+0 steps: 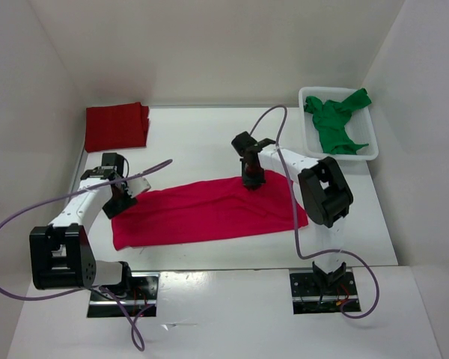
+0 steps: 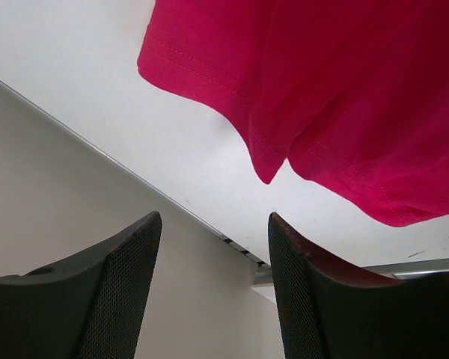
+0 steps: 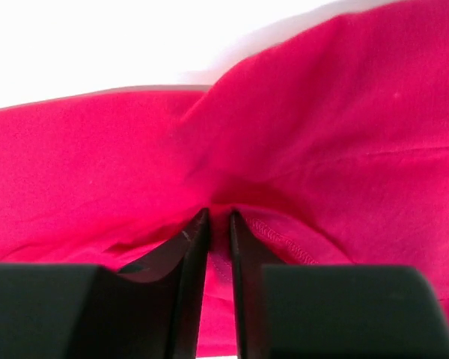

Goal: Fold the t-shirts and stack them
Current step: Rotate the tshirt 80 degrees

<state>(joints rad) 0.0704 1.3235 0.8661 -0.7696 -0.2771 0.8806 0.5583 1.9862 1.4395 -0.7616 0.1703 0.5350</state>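
Three t-shirts are in view, each at its own spot. One, the crimson t-shirt (image 1: 209,209), lies spread in a long band across the middle of the white table (image 1: 202,142), running from the left arm's end to just in front of the right arm's upright link. Another, the dark red t-shirt (image 1: 117,126), sits folded into a neat rectangle at the far left corner, well apart from the rest. Last, the green t-shirt (image 1: 337,123) is bunched up in the white basket (image 1: 322,90) at the far right corner, one sleeve draped over the rim.

At the far edge of the crimson cloth the right gripper (image 1: 253,179) points down. Its wrist view shows the two black fingers (image 3: 191,247) almost together, clamped on a raised fold of the crimson t-shirt (image 3: 322,134) – a stitched hem sits right beside the tips.

By the shirt's left end is the left gripper (image 1: 122,196), with jaws standing apart and nothing between them (its wrist view has the crimson hem (image 2: 314,97) ahead of the tips, not touching them).

White walls (image 1: 209,45) box the table in on three sides – plain and matte. A purple cable (image 1: 7,224) loops off each arm.
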